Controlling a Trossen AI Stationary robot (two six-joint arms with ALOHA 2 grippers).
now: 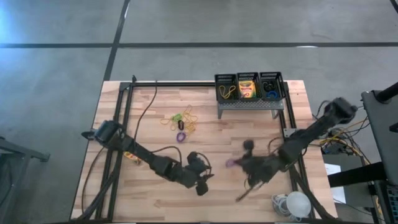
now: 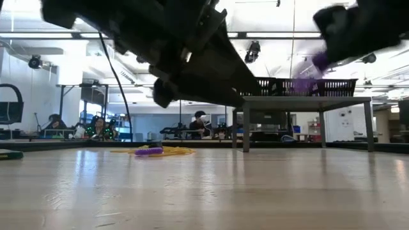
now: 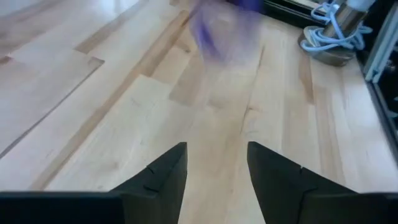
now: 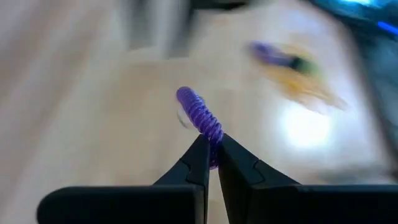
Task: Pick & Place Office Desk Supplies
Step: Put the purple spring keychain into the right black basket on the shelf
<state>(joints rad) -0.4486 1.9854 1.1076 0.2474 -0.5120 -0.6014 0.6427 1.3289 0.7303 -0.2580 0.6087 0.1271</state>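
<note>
Surface: pale wooden plank surface (image 1: 205, 134) inside a dark metal frame, on a grey concrete floor; across it the low view shows a bright room with seated people far behind.

Stand: grey perforated metal stand (image 1: 250, 104) at the far edge of the surface, right of centre, carrying the bins.

Bins: three small black mesh bins (image 1: 249, 86) in a row on top of the stand. One end bin holds yellow rubber bands, the middle one a yellow-and-green crayon box (image 1: 247, 88), the other end bin small dark and blue rings.

Loose supplies: a heap of yellow and orange rubber bands (image 1: 187, 120) lies near the middle of the surface, left of the stand, with a green ring and a black ring among them; a second purple ring (image 1: 181, 136) lies just beside the heap on its near side.

Right gripper: right gripper (image 4: 210, 155) is off the surface, right of centre, blurred in the high view. Its fingers are pinched together on a purple coiled ring (image 4: 200, 119), which sticks out past the fingertips.

Left gripper: left gripper (image 3: 214, 165) is near the front edge, left of centre, fingers apart with bare wood between them and nothing in them.

Other: a white bundle of cable (image 1: 292, 203) sits at the near right corner.
</note>
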